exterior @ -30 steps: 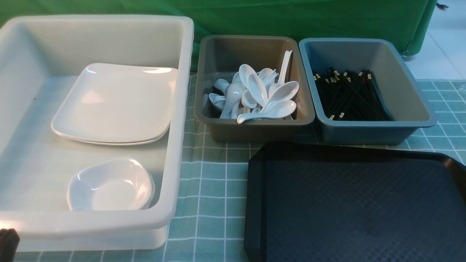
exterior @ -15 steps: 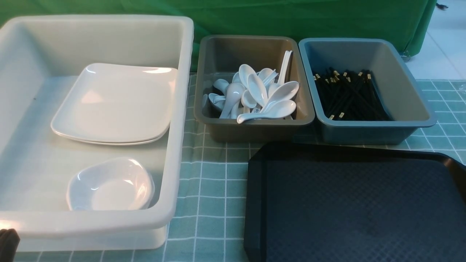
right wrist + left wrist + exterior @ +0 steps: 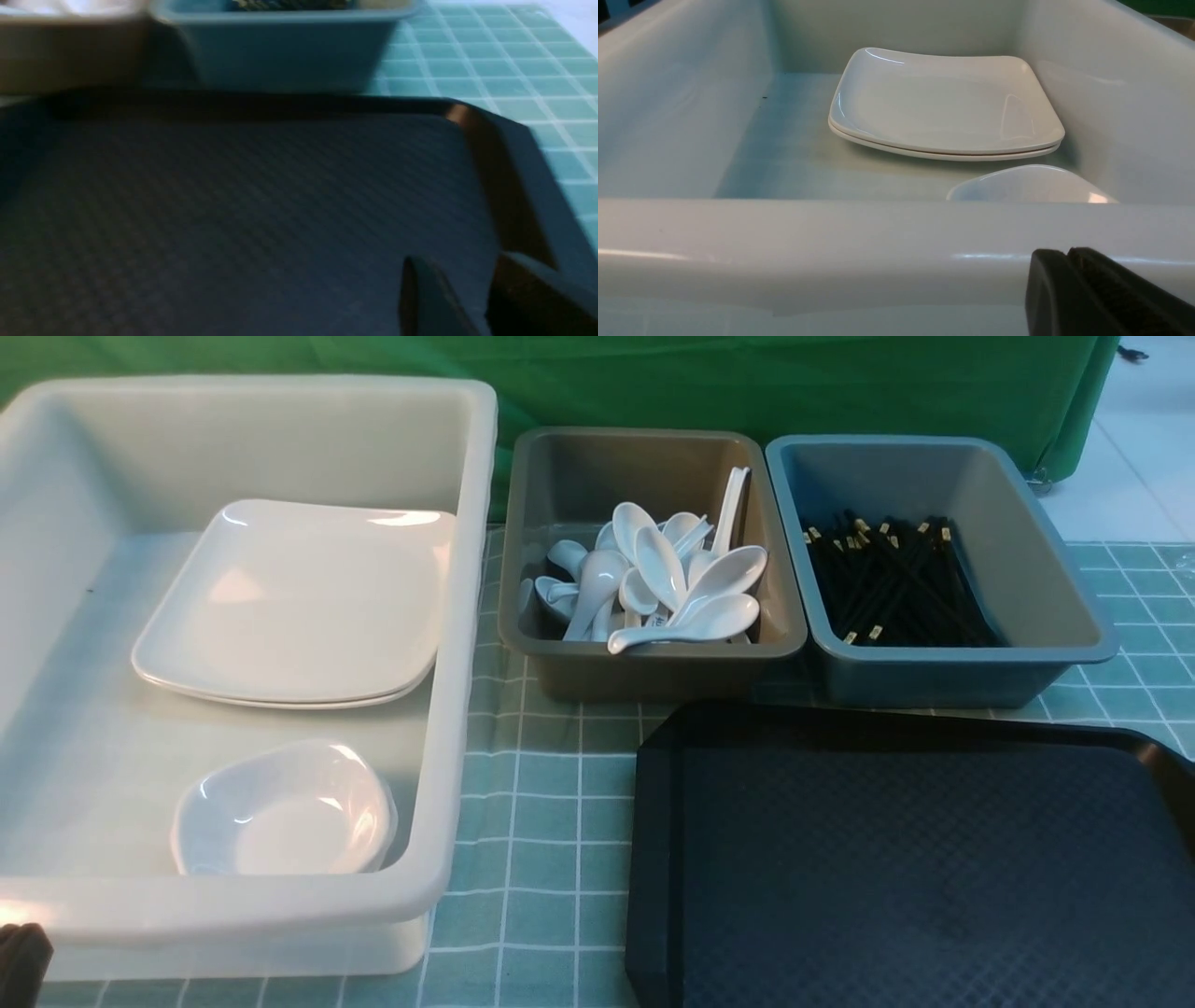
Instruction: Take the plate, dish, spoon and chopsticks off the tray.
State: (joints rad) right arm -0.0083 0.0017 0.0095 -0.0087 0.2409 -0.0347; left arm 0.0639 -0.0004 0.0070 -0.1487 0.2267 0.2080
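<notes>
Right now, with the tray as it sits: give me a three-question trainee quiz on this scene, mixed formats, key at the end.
1. True or false: the black tray holds tableware in the part shown.
2. Which tub holds the white soup spoons? A) white tub B) brown-grey tub C) blue-grey tub
3. Fill in: in the white tub, the small white dish lies ____ the stacked square plates, nearer the robot.

Key: 1 false, its visible surface is bare. 2 B; the black chopsticks fill the blue-grey one. 3 beside (apart from them).
</notes>
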